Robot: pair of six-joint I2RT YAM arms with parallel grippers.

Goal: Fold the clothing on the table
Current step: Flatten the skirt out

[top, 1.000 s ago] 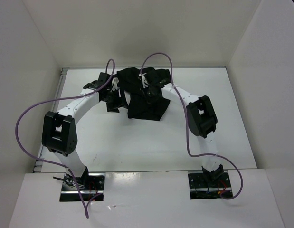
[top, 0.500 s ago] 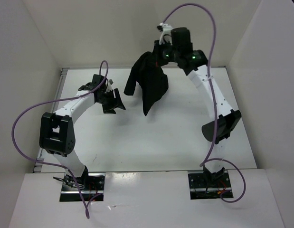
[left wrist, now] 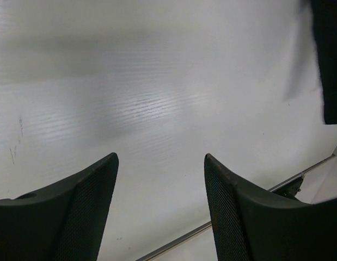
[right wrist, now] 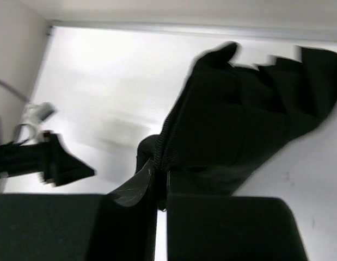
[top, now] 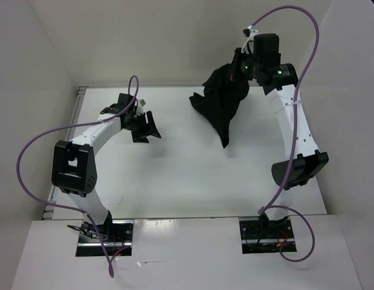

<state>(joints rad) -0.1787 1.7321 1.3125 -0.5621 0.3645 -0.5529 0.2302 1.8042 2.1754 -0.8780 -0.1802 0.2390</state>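
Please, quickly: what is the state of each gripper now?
Left gripper: open, holding nothing.
Right gripper: shut on the clothing.

White table (top: 174,175) filling the middle of the frame, thin metal edge (left wrist: 173,242) along its left and far sides, faint dark scuff marks (left wrist: 14,149) on the surface, soft grey shadows.

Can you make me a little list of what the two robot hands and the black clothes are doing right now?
clothing: black, dangling in a bunch from the right gripper, not folded yet
right gripper: shut on the top of the clothing, held up high toward the far side
left gripper: open, holding nothing, low over the table, apart from the clothing
table: white, flat, thin metal edge
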